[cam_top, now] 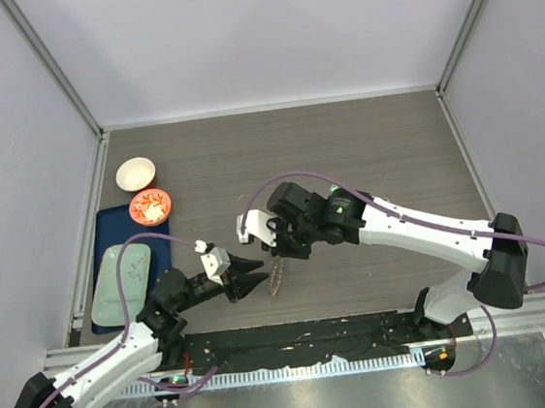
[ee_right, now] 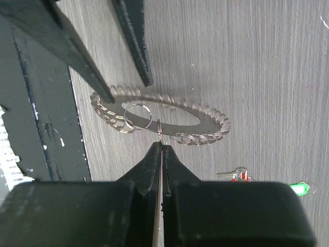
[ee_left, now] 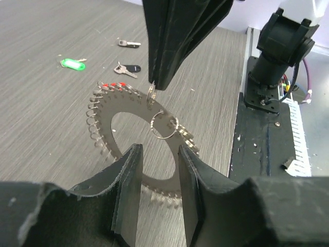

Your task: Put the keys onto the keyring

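Observation:
The keyring (ee_left: 101,123) is a flat grey ring edged with small wire loops, hanging tilted above the table (ee_right: 211,119). My right gripper (ee_right: 161,145) is shut on one small loop at its rim and comes down from above in the left wrist view (ee_left: 151,87). A larger split ring (ee_left: 164,123) hangs on the plate beside that loop. My left gripper (ee_left: 159,154) is open, its fingers (ee_right: 105,95) just short of the larger split ring. On the table lie a green key (ee_left: 72,63), two black keys (ee_left: 131,68) and a red key (ee_right: 239,176).
At the left stand a white bowl (cam_top: 136,173) and an orange bowl (cam_top: 150,207), with a blue tray (cam_top: 106,243) holding a pale green plate (cam_top: 124,278). A black base strip (cam_top: 297,343) runs along the near edge, close to the ring.

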